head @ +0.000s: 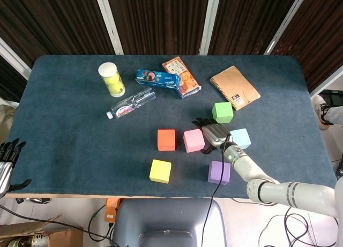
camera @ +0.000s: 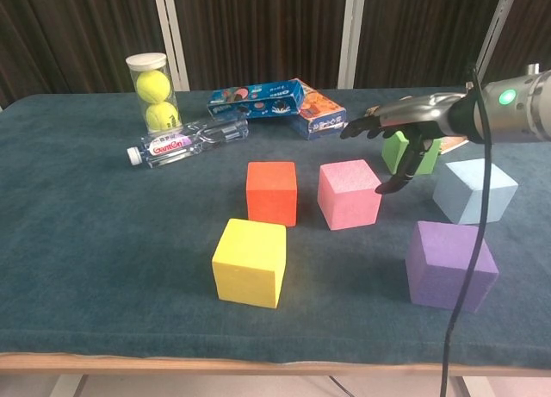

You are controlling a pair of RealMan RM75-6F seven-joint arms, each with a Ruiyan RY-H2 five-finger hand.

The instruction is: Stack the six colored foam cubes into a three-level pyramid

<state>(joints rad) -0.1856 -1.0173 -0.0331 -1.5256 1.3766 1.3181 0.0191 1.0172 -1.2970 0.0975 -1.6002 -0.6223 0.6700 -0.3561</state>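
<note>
Blue cloth bears matte, square-edged foam cubes (camera: 349, 194); right hand (camera: 403, 121) spread, empty.

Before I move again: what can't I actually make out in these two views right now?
- Light blue cube: head view, its left part is covered by the right hand.
- Green cube: chest view, partly behind the right hand's fingers.
- Left hand: head view, cut off by the left edge; absent from chest view.
- Notebook: cover print too small to read.
</note>
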